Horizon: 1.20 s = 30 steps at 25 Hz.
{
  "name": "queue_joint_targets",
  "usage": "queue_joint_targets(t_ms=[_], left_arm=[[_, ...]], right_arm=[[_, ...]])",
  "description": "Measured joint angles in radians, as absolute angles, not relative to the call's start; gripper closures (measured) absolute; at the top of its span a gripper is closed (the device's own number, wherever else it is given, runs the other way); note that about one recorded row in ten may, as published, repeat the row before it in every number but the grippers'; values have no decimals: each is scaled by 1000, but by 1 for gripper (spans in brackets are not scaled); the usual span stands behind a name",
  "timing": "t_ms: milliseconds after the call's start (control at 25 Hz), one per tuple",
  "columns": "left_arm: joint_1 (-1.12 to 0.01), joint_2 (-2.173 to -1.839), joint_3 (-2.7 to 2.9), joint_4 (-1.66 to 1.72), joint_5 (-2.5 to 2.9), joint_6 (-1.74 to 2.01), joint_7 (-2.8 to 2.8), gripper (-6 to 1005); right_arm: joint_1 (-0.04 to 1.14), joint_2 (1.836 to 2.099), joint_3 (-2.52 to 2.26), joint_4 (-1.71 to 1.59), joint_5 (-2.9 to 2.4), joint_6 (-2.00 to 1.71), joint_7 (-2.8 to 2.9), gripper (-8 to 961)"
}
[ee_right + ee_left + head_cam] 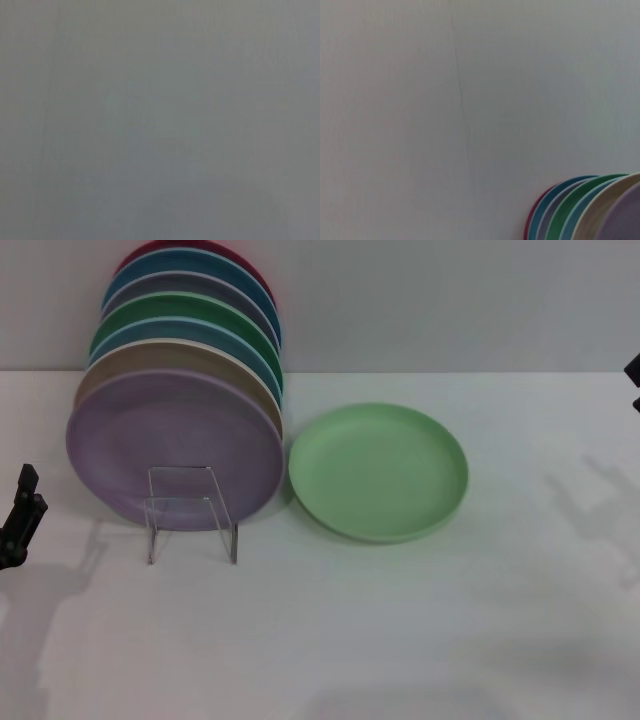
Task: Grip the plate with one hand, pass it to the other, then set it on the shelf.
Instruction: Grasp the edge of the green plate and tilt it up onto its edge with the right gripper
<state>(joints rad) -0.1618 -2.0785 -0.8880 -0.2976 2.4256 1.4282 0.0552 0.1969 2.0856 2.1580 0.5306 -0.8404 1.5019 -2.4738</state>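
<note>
The light pastel-green plate lies flat on the white table, just right of the shelf. The shelf is a small metal wire rack holding a row of upright coloured plates, with a lilac plate at the front. The row's edges also show in the left wrist view. My left gripper is at the head view's left edge, well left of the shelf and low by the table. My right gripper barely shows at the right edge, far from the plate. The right wrist view shows only a blank grey surface.
A plain grey wall stands behind the table. The white tabletop stretches in front of the plate and the shelf. Behind the lilac plate stand beige, blue, darker green, purple-grey and red plates.
</note>
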Motion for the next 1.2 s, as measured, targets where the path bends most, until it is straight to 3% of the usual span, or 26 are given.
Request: queue_joint_targets(t_ms=[240, 400, 560, 760, 800, 1200], left_arm=[[-162, -2078, -882, -298, 2425, 1428, 55, 157], [-162, -2078, -879, -298, 2421, 1427, 55, 158], [-168, -2078, -879, -297, 2421, 1426, 55, 158], [-174, -2078, -877, -297, 2419, 1419, 55, 158], [-175, -2078, -877, -297, 2419, 1419, 55, 158], [-179, -2078, -877, -298, 2419, 1417, 55, 159]], right_arm=[[176, 2087, 2082, 638, -840, 1372, -2422, 323], [108, 2077, 1894, 1030, -988, 952, -2061, 324], [109, 2076, 1845, 1261, -1291, 783, -1690, 325], [235, 2072, 1842, 1411, -1854, 827, -1075, 326], [305, 2070, 1853, 1413, -2046, 898, -887, 326], [558, 2047, 1901, 1256, -2484, 1133, -551, 328]])
